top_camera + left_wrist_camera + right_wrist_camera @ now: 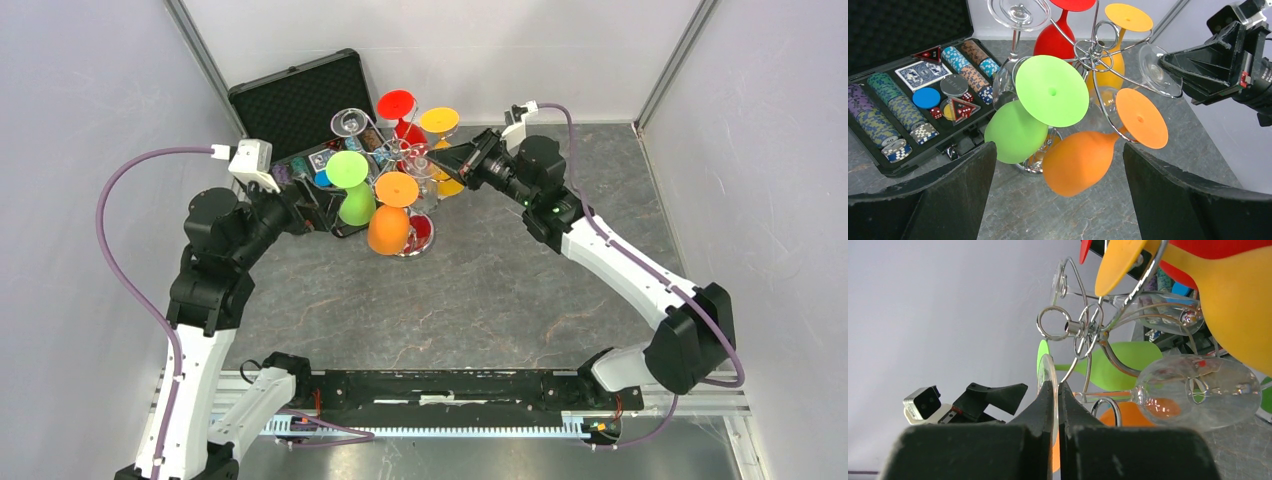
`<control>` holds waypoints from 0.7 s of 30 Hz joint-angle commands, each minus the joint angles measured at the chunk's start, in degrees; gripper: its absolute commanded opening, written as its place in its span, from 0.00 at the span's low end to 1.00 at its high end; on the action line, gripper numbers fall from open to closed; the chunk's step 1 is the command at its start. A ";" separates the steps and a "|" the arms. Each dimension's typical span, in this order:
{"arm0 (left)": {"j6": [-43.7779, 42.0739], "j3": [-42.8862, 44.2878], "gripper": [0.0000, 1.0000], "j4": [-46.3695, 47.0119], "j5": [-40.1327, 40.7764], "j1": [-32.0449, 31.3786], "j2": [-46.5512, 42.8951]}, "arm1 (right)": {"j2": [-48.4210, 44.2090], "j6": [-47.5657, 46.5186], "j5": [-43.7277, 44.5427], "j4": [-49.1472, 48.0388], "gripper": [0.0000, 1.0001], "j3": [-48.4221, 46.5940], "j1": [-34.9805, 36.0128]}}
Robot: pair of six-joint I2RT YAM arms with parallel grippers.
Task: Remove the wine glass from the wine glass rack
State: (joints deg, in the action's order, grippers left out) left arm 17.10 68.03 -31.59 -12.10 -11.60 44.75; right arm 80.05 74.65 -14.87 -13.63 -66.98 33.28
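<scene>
The wine glass rack [400, 152], a silver wire stand [1094, 48], carries several glasses hung upside down. A clear wine glass [1198, 389] hangs on its right side, stem upright. My right gripper [1057, 389] is shut on the thin edge of that glass's foot [1157, 70], seen from above at the rack's right side [436, 160]. My left gripper [1059, 151] is open, its wide-set fingers [963, 185] facing the green glass [1020, 132] and orange glass [1080, 162] without touching them. From above, the left gripper [312, 212] sits just left of the rack.
Red [1053, 42] and yellow [1115, 62] glasses and a second clear one [1018, 11] hang at the back. An open black case of coloured chips [908, 102] lies close behind the rack on the left. Grey walls enclose the stone tabletop [480, 300].
</scene>
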 commanded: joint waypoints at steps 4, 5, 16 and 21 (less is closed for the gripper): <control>0.30 0.61 1.00 1.27 0.33 0.26 -1.61 | 0.16 -2.12 5.41 -2.31 0.00 -4.95 0.21; 0.30 0.62 1.00 1.27 0.16 0.22 -1.65 | -0.20 -2.66 6.81 -1.79 0.00 -5.14 0.13; 0.36 -0.12 1.00 3.38 -5.62 0.21 -2.46 | -7.15 -4.62 13.21 4.06 0.00 -2.63 -2.59; 1.06 -1.77 1.00 6.92 -9.73 0.24 -3.14 | -10.41 -2.53 11.96 4.26 0.00 0.66 -3.87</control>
State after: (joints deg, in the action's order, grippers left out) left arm 17.10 67.44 -29.71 -16.95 -11.60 42.41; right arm 73.69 70.67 -3.57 -6.70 -67.99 30.17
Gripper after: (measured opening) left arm 0.993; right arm 0.022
